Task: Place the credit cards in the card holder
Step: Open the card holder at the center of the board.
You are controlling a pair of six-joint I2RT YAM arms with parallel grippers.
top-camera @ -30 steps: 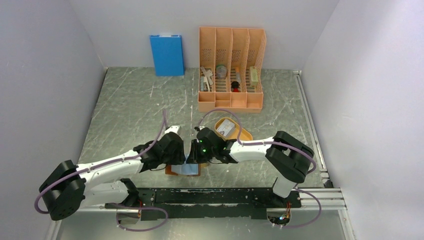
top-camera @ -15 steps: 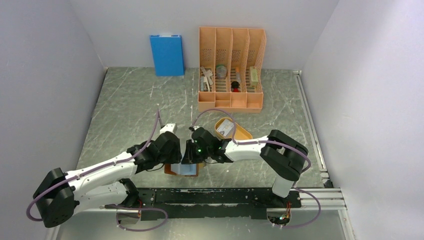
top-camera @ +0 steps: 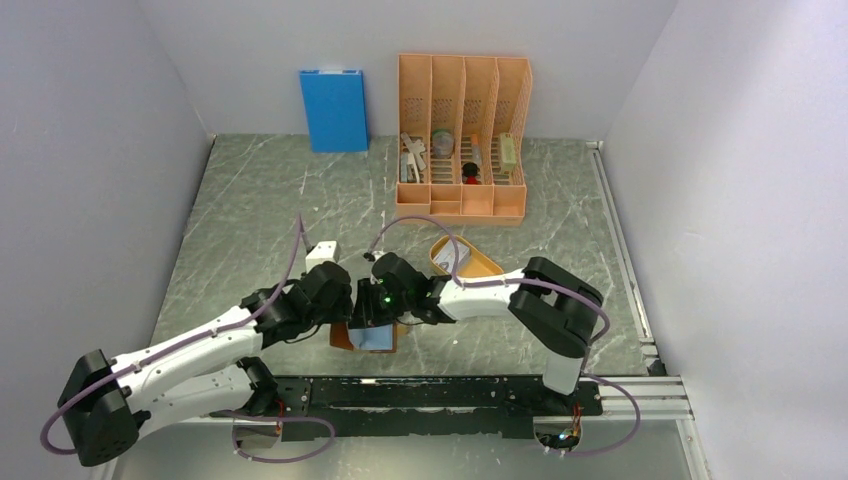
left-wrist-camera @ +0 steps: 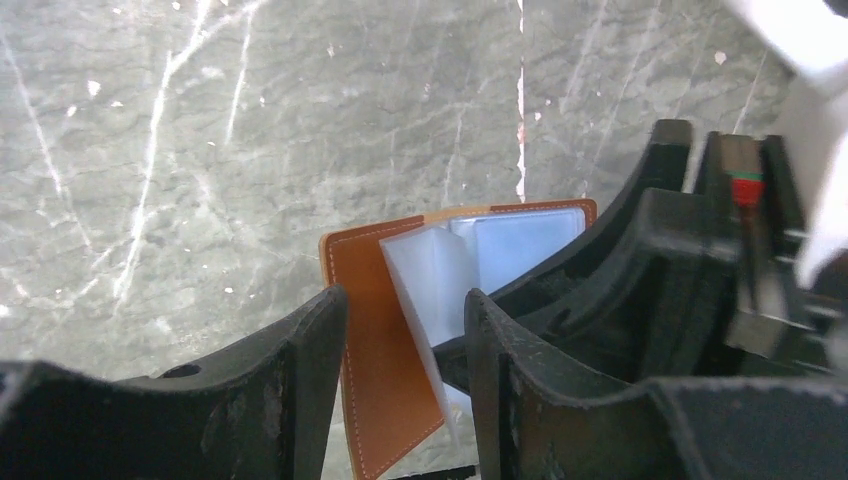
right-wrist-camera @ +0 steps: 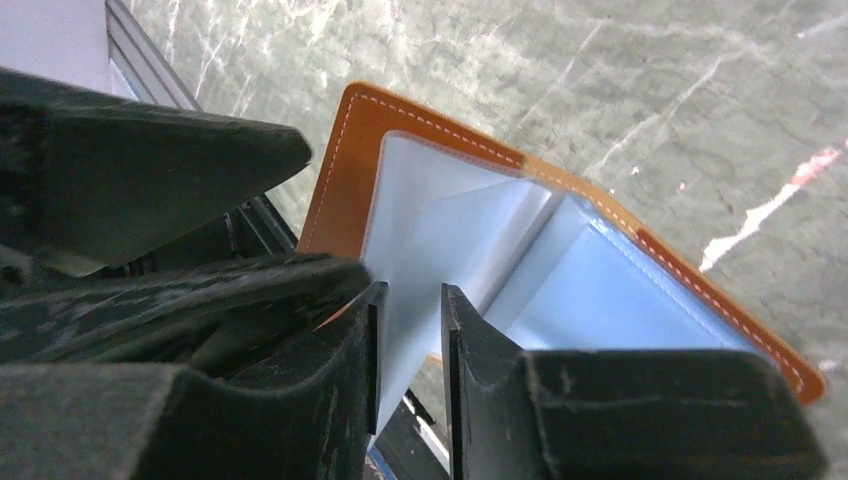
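The card holder (top-camera: 368,338) lies open near the table's front edge, brown leather with bluish clear sleeves. It also shows in the left wrist view (left-wrist-camera: 375,330) and the right wrist view (right-wrist-camera: 650,300). My right gripper (top-camera: 372,318) (right-wrist-camera: 410,300) has its jaws nearly together on one upright sleeve (right-wrist-camera: 430,230). My left gripper (top-camera: 347,312) (left-wrist-camera: 405,320) is open, with its fingers above the holder's left brown cover. One pale credit card (top-camera: 447,253) lies in the orange oval tray (top-camera: 484,266), partly hidden by a cable. No card shows at the holder.
A tall orange desk organizer (top-camera: 462,140) with small items stands at the back. A blue box (top-camera: 333,110) leans on the back wall. The black mounting rail (top-camera: 450,392) runs just in front of the holder. Both grippers crowd together over the holder.
Both grippers have shifted a little to the left over the holder. The left gripper has moved higher and further left. The holder stays in about the same place.
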